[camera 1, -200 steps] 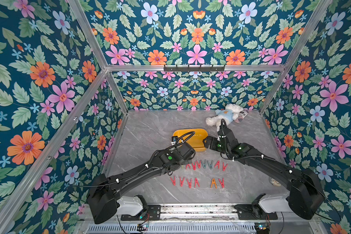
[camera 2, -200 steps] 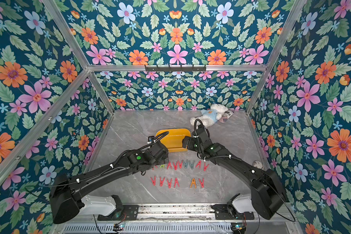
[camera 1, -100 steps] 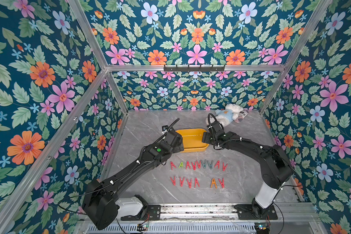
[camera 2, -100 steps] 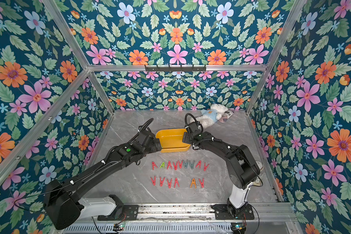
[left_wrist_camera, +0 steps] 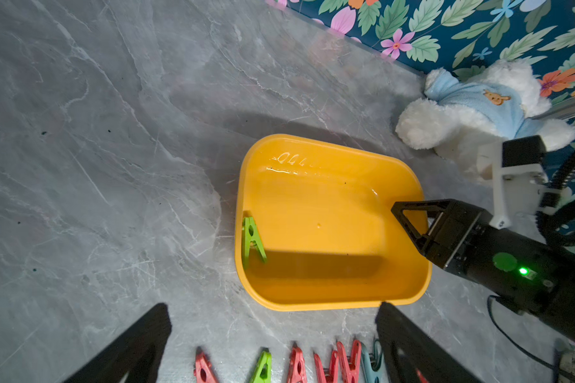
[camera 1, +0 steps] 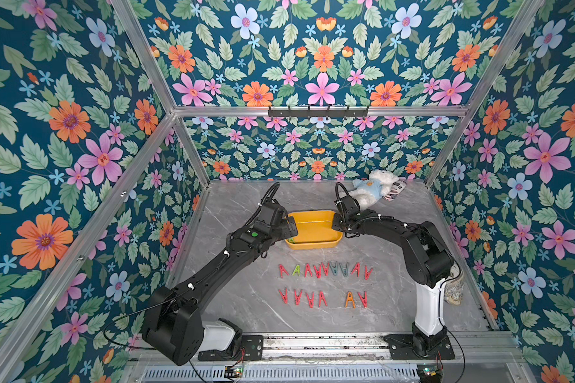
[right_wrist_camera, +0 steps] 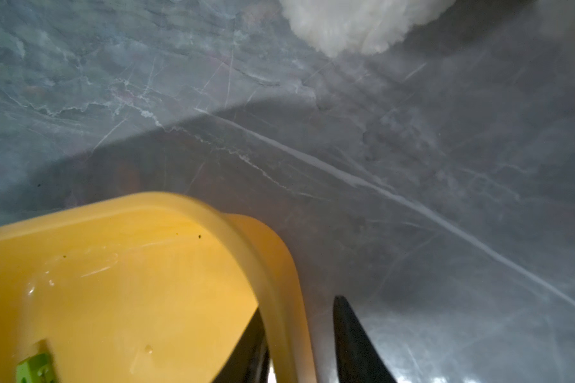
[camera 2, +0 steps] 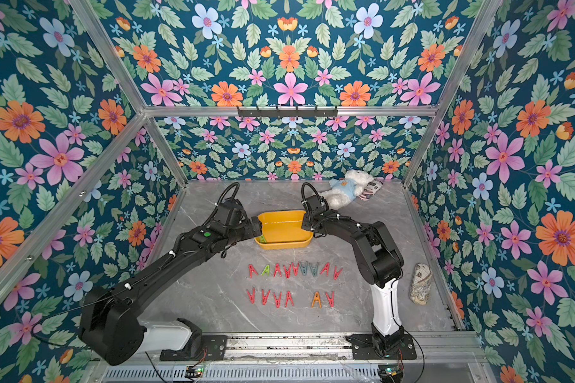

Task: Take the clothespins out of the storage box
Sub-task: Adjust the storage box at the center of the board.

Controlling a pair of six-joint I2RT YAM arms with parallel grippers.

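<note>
The yellow storage box (camera 1: 326,244) sits mid-table, and one green clothespin (left_wrist_camera: 253,242) lies inside against its left wall, also showing as the clothespin (camera 2: 263,238). Several clothespins, mostly red, lie in two rows on the table (camera 1: 324,270) in front of the box. My right gripper (right_wrist_camera: 297,335) straddles the box's right wall, one finger inside and one outside. Its jaws are narrowed, with a small gap left outside the rim. My left gripper (left_wrist_camera: 273,318) is wide open and empty, hovering by the box's left front corner.
A white plush bear (camera 1: 375,190) in a blue shirt lies at the back right, close behind my right wrist. A patterned pouch (camera 2: 420,283) lies by the right wall. Floral walls enclose the table on three sides.
My left gripper swung from above the clothespin rows to the box's left end. My right gripper moved onto the box's right wall and narrowed its jaws around it.
</note>
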